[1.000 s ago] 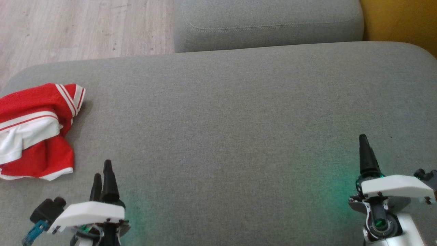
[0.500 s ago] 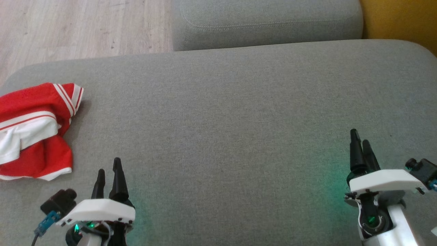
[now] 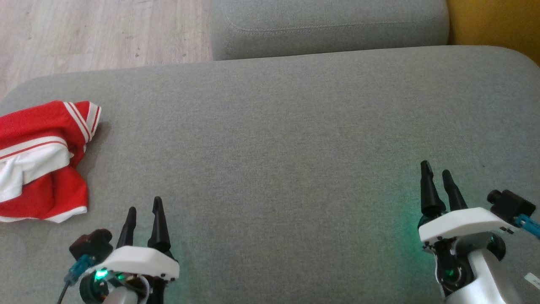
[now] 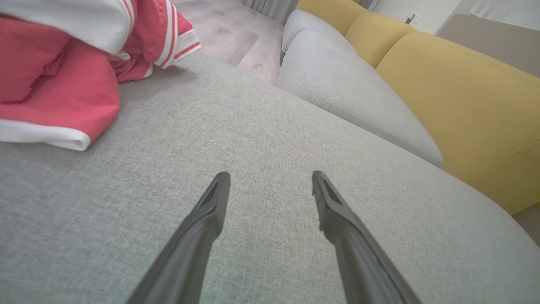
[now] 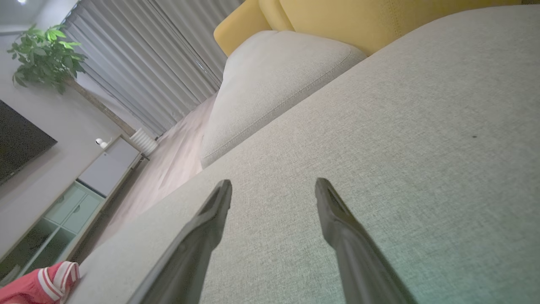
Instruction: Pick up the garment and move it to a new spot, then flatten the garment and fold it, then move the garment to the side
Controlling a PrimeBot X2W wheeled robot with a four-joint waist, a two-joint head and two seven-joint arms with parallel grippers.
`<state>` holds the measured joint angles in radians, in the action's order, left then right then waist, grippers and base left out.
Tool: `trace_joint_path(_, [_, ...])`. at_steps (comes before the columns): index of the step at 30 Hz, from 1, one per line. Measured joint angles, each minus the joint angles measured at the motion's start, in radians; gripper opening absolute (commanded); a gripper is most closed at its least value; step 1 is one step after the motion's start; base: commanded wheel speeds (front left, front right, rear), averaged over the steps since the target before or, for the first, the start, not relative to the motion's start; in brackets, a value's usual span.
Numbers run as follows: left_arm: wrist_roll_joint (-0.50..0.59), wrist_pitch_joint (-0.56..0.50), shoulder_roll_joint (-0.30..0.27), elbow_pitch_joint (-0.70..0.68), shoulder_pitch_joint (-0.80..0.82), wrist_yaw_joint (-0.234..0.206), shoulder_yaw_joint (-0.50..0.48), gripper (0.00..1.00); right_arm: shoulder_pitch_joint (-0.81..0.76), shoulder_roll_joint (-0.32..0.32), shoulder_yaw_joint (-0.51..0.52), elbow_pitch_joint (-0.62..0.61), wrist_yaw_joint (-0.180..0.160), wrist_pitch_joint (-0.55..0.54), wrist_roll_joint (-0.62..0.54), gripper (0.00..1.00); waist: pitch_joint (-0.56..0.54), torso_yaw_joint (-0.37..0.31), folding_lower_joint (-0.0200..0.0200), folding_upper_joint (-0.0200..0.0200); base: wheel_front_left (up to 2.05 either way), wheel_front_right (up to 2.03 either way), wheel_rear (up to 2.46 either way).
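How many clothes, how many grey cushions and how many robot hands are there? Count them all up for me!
Clothes: 1, the red and white garment
Grey cushions: 2, the big cushion and the small cushion behind it
Robot hands: 2, the left hand and the right hand, both open
Total: 5

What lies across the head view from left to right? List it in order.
red and white garment → left gripper, open → right gripper, open. All three are over the grey cushion.
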<state>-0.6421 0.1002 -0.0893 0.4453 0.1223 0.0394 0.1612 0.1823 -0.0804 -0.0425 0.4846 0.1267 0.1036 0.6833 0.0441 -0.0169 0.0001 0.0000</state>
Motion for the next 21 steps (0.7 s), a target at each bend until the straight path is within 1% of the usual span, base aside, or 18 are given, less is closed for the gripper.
trace_joint_path(8, [0.086,0.028,0.0,0.026,0.001,-0.016,0.019,1.0,0.002,0.0,-0.002,0.04,0.0,0.023,-0.132,1.0,-0.001,-0.002,0.0,0.0,0.0,0.0,0.0])
trace_joint_path(19, [0.211,0.054,-0.002,0.039,0.001,-0.057,0.036,1.0,0.018,0.0,-0.001,0.079,0.0,0.049,-0.305,1.0,0.0,-0.004,0.0,0.0,0.0,0.0,0.0])
trace_joint_path(21, [0.234,0.061,-0.002,0.039,0.001,-0.059,0.04,1.0,0.018,0.0,-0.001,0.08,0.0,0.056,-0.335,1.0,-0.001,-0.004,0.0,0.0,0.0,0.0,0.0])
